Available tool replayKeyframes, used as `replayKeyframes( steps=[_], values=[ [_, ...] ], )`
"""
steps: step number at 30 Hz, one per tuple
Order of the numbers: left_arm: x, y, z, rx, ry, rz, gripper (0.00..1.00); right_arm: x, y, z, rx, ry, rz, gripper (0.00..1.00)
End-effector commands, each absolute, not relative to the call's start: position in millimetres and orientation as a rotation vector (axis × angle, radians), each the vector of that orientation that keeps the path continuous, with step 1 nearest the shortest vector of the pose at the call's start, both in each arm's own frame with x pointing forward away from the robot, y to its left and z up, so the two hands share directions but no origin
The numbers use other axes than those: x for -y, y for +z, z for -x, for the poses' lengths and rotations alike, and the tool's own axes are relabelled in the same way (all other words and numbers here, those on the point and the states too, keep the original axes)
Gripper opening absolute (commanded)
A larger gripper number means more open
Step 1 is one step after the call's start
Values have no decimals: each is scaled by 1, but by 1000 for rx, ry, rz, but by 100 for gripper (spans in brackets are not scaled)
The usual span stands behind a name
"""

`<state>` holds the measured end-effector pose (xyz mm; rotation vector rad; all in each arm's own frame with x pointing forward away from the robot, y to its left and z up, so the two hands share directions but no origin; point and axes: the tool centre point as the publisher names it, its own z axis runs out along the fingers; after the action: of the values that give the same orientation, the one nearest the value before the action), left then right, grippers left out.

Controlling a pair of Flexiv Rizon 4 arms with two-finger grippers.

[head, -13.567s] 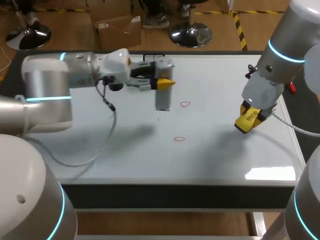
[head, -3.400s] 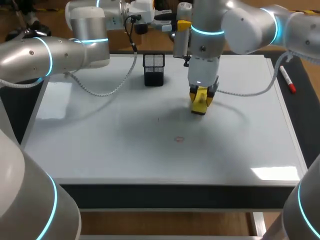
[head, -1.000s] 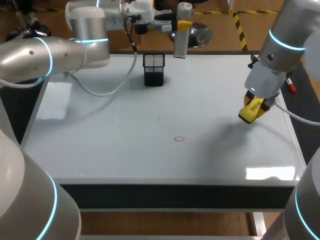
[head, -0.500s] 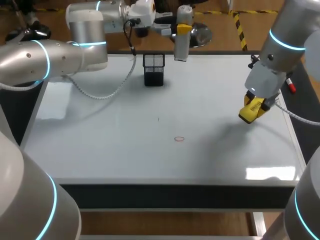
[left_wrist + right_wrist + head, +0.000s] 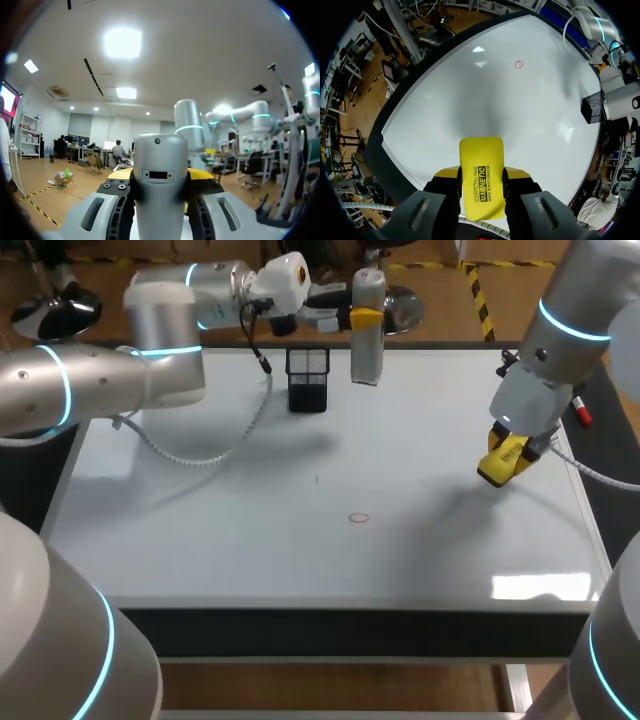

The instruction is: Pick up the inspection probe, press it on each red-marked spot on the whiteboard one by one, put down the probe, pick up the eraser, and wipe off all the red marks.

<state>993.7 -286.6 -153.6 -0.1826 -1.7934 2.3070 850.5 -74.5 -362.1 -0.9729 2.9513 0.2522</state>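
The grey inspection probe [image 5: 367,328] hangs upright above the whiteboard's far edge, with my left gripper [image 5: 362,316] shut on it; in the left wrist view the probe [image 5: 160,185] fills the space between the fingers of the left gripper [image 5: 160,182]. My right gripper [image 5: 505,458] is shut on the yellow eraser [image 5: 500,460] above the board's right side; the eraser [image 5: 481,175] sticks out ahead of the right gripper [image 5: 481,186]. One small red mark [image 5: 359,518] sits near the board's middle, seen far ahead as the red mark [image 5: 519,64] in the right wrist view.
A black mesh holder [image 5: 308,379] stands at the back of the whiteboard [image 5: 200,530], to the left of the probe. A red marker [image 5: 577,405] lies off the board's right edge. The holder [image 5: 592,107] also shows in the right wrist view.
My left arm has swung the probe. The right arm and eraser have kept still.
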Motion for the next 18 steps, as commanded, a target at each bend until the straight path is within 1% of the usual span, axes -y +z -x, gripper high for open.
replayKeyframes(
  steps=[1, 9, 18],
  values=[
    [282, -154, -947, 1852, 2340, 92, 0, 75, -362, -851, -2954, 246, 975, 0],
    [283, -167, -885, 1855, 2295, 110, 0, 75, -362, -851, -2954, 246, 975, 0],
    [280, -184, -846, 1831, 2289, 104, 0, 75, -362, -851, -2954, 246, 975, 0]
  ],
)
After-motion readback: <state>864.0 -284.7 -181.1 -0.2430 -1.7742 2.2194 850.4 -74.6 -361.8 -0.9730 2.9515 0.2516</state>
